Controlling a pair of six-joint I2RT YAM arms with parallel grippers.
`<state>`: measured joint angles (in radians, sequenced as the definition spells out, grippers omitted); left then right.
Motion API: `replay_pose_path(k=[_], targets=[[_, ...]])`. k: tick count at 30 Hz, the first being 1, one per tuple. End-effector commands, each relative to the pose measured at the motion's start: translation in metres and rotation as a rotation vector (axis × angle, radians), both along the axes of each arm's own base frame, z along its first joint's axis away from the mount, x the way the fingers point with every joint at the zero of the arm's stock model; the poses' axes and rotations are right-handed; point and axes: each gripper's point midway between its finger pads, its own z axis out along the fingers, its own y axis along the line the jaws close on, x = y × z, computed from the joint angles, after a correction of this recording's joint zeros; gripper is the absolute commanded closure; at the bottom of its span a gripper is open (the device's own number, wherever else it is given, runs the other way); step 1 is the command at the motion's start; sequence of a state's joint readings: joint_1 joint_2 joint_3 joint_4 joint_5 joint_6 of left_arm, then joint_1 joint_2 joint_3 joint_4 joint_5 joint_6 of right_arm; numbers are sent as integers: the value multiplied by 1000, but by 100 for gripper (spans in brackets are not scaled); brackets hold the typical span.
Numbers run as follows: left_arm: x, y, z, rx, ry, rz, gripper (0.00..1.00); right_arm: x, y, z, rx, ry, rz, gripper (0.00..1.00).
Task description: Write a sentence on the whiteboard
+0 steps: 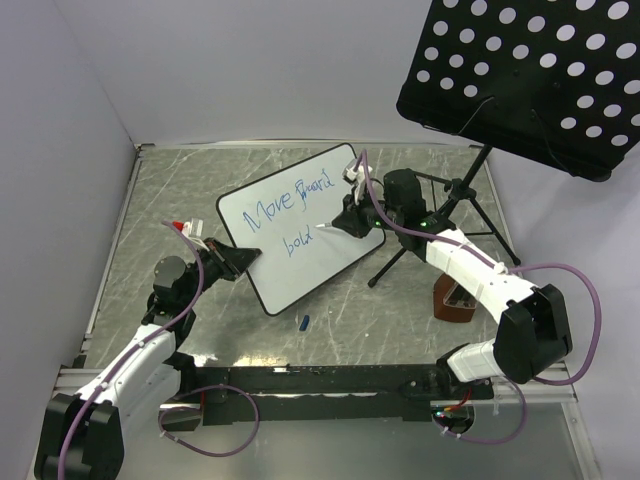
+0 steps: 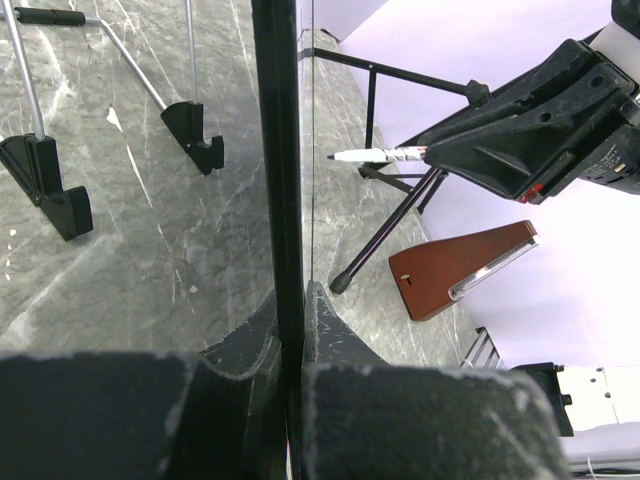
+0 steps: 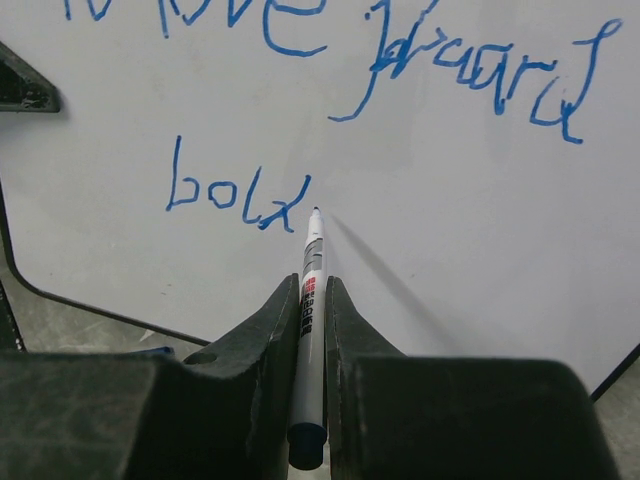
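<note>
The whiteboard (image 1: 310, 240) stands tilted on the table, held at its left edge by my left gripper (image 1: 240, 262), which is shut on its black rim (image 2: 285, 200). The sentence (image 1: 290, 205) is in blue marker: "Move Board" on the top line and "bold" (image 3: 235, 195) below. My right gripper (image 1: 345, 222) is shut on a white marker (image 3: 310, 300). The marker tip (image 3: 316, 212) sits just right of the "d", at or very near the board surface (image 3: 450, 230). The marker also shows in the left wrist view (image 2: 375, 155).
A black perforated music stand (image 1: 520, 75) on tripod legs (image 1: 440, 220) stands at the back right. A brown wooden metronome (image 1: 458, 300) sits by my right arm, also in the left wrist view (image 2: 460, 270). A blue marker cap (image 1: 303, 321) lies on the table in front of the board.
</note>
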<state>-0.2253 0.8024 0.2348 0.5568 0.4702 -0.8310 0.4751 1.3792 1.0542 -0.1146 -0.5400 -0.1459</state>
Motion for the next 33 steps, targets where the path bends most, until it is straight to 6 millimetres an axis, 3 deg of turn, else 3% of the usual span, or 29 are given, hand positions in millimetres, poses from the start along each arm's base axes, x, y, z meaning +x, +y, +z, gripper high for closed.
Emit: replay_pose_path(k=[1,20,33], targets=[[-7,-9,29,1,-146,-67,99,16,-3,20,35,-70,-56,100],[-8,-9,30,2,-148,-65,99,29,8,21,71,-41,-77,100],[-8,-9,30,2,-149,-67,99,23,14,13,60,-9,-44,100]])
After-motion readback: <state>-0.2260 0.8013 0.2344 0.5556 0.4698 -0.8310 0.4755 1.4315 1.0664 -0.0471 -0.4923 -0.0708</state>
